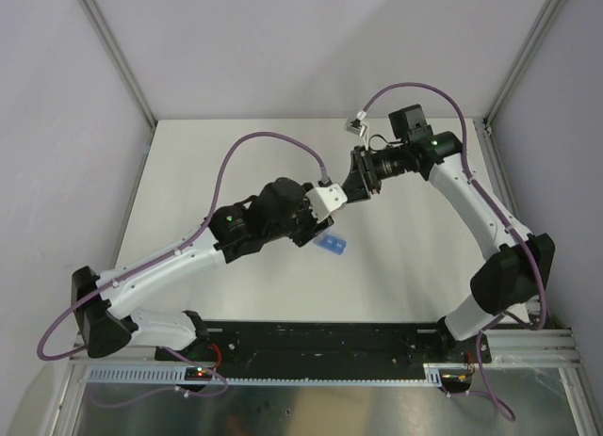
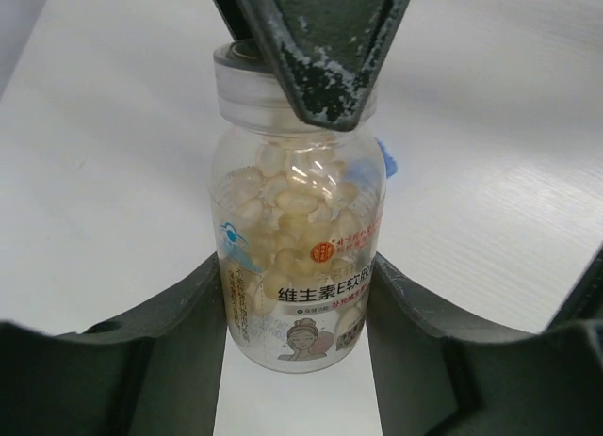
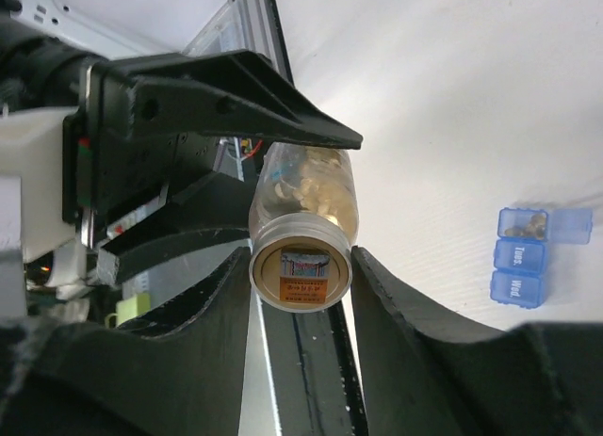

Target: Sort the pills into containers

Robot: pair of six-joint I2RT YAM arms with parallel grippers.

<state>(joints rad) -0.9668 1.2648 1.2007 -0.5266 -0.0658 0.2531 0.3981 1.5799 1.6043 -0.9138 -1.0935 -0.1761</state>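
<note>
Clamping the bottle (image 2: 300, 224) round its body with the left gripper (image 2: 297, 299), jaws at middling width, pale pills (image 2: 283, 210) inside. Pinching the cap (image 3: 300, 295) with the right gripper (image 3: 301, 266), jaws narrowed tight onto it. Holding the bottle's long axis seemingly level, running from 1 gripper to the other, mid-frame in the top view. Probably unscrewing next, so twisting about that axis. Just below the left gripper there: pill box (image 1: 332, 244), 3 compartments (image 3: 518, 257), 1 lid open, nearer the left arm. Underneath, white table (image 1: 236, 153); around, pale walls (image 1: 283, 40).
</note>
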